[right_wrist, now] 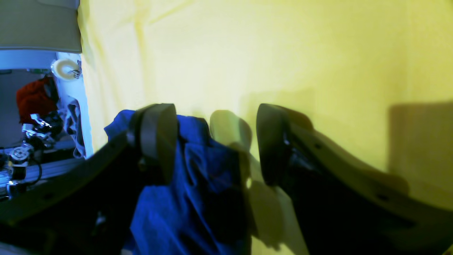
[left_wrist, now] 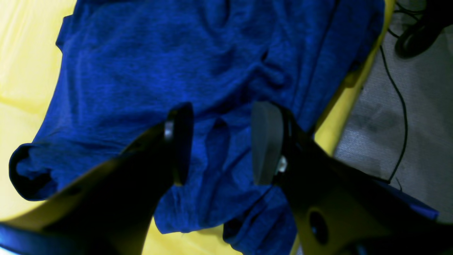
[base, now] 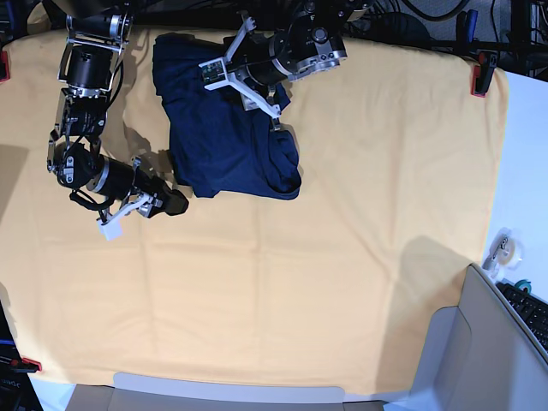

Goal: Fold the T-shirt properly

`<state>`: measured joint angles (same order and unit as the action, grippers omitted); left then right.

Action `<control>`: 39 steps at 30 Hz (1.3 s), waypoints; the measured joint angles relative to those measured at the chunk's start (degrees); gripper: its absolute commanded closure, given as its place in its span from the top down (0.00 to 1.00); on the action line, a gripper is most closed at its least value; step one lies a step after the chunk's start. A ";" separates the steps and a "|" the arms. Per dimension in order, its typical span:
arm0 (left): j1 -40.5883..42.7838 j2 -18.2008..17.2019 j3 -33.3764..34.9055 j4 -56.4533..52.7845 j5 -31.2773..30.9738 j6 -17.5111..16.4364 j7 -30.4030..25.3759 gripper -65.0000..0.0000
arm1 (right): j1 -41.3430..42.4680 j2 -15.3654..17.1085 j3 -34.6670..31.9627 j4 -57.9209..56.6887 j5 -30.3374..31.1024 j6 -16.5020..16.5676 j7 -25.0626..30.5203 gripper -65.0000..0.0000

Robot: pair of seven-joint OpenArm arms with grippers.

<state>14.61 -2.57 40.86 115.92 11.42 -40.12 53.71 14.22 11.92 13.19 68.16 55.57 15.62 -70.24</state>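
Fabric dominates the scene: the shirt, a dark blue piece of thin, soft knit, lies bunched and partly folded on the yellow cloth covering the table, toward the far edge of that cloth. Its surface is wrinkled, with a rounded lobe at its near right corner and a rolled cuff showing in the left wrist view.

Above the shirt's far right part, the left gripper hangs on an arm stretched out nearly level, its dark fingers part open over the folds with nothing between them but loose cloth below.

Beside the shirt's near left corner, the right gripper sits low, its arm bent down from the far left. Its dark, rounded fingers stand wide apart and hold nothing; one lies over the blue edge, the other over bare yellow cloth, which is smooth with faint creases.
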 measured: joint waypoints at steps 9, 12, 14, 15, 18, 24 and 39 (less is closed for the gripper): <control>0.00 0.55 -1.88 0.02 0.02 0.00 0.04 0.40 | 0.52 -1.70 -5.73 0.35 -0.37 0.00 1.16 0.55; 0.00 0.81 -1.88 0.02 -0.02 0.00 0.00 0.40 | 0.55 -3.37 -7.39 0.35 -0.37 0.00 1.40 0.55; 0.15 0.94 -1.88 0.02 0.00 -0.02 0.02 0.40 | 0.55 -3.89 -8.61 0.35 -0.39 0.00 1.44 0.55; 0.15 0.94 -1.88 0.02 0.00 -0.02 0.02 0.40 | 0.59 -4.35 -8.98 0.35 -0.46 -0.02 1.42 0.55; 0.15 0.96 -1.88 0.02 -0.02 0.00 0.02 0.40 | 0.72 -5.42 -9.33 0.35 -0.83 -0.02 1.46 0.55; 0.15 1.01 -1.88 0.02 -0.02 0.00 0.02 0.40 | 0.81 -5.46 -11.58 0.35 -0.81 0.00 1.84 0.54; 3.34 9.77 -26.36 2.29 -0.04 0.00 0.11 0.40 | 0.59 -5.46 -12.13 0.07 -2.71 -0.20 -0.11 0.00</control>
<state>17.96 7.20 14.50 118.21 11.38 -40.12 53.82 14.81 6.46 1.06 68.23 52.86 15.42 -70.35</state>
